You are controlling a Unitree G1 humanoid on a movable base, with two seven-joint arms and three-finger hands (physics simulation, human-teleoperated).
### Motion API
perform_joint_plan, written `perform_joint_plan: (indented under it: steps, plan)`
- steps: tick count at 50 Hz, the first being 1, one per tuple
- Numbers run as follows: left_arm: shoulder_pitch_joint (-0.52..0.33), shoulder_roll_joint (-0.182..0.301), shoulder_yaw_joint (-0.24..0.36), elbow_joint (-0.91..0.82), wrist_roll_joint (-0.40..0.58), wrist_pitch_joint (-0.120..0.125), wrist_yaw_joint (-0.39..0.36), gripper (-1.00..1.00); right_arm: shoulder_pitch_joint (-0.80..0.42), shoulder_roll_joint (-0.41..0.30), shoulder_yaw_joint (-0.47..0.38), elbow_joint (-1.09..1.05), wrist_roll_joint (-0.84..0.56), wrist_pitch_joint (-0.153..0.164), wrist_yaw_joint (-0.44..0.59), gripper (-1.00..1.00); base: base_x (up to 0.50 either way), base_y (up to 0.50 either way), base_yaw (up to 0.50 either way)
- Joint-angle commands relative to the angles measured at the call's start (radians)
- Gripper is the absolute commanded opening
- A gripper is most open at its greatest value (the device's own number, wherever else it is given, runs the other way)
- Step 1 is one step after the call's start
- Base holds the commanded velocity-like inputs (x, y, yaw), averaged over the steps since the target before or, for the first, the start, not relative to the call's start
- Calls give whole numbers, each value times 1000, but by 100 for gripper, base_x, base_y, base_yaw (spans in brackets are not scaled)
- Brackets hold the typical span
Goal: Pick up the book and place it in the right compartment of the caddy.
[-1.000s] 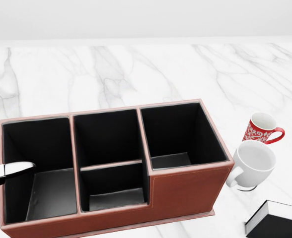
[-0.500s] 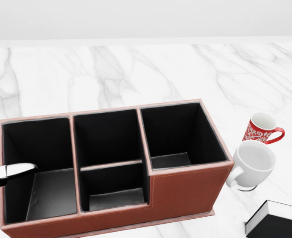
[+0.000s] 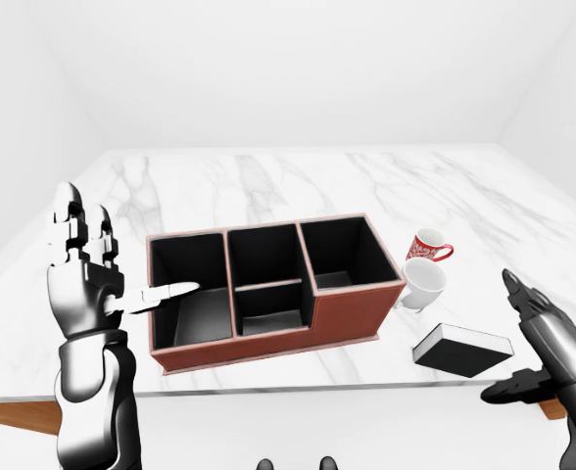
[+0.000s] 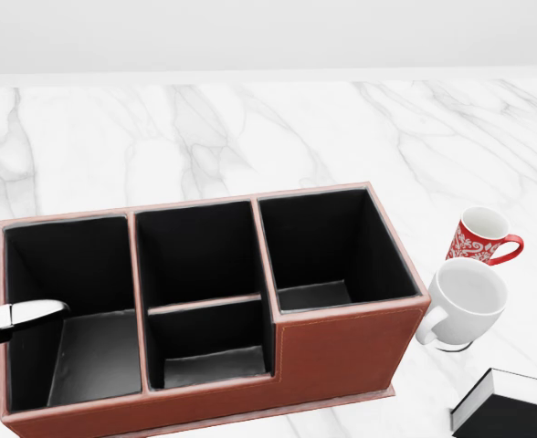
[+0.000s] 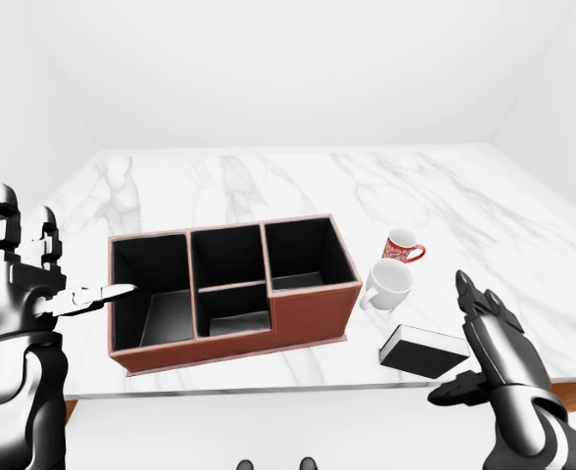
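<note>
The book (image 3: 463,350) is a flat black slab with a white page edge, lying on the marble table (image 3: 268,181) right of the caddy (image 3: 273,282). The caddy is reddish-brown leather, black-lined; its right compartment (image 3: 345,255) holds nothing. Right hand (image 5: 494,357): fingers spread, grasping nothing, near the book. Left hand (image 3: 87,269): released, upright.

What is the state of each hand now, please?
Left hand: open, holding nothing, raised beside the caddy.
Right hand: open, holding nothing, near the book but not touching it.
</note>
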Motion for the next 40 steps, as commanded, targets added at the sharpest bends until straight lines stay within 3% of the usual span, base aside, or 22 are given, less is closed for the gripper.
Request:
perform_joint_plan:
  steps: [1,3,6,15,21,29,40]
  plan:
    - [-4,-2,-4,14,7,0,7,100,-4,-35,31,113,-31,-40,-46,100,0,0,0]
    - [-5,1,2,2,2,0,8,100,-3,-38,32,132,-42,-54,-57,100,0,0,0]
    - [-4,-1,1,5,3,0,8,100,-13,-43,31,132,-44,-46,-48,100,0,0,0]
    - [-6,-1,-4,15,7,0,9,100,-18,-64,53,240,-77,-83,-127,100,0,0,0]
    - [-8,0,-4,14,7,0,10,100,-50,-94,84,274,-86,-61,-129,100,0,0,0]
    - [-6,2,-1,29,-1,0,10,100,-55,-117,105,358,-86,-77,-187,100,0,0,0]
    - [-4,0,-4,29,3,0,10,100,-80,-160,143,471,-77,-74,-243,100,0,0,0]
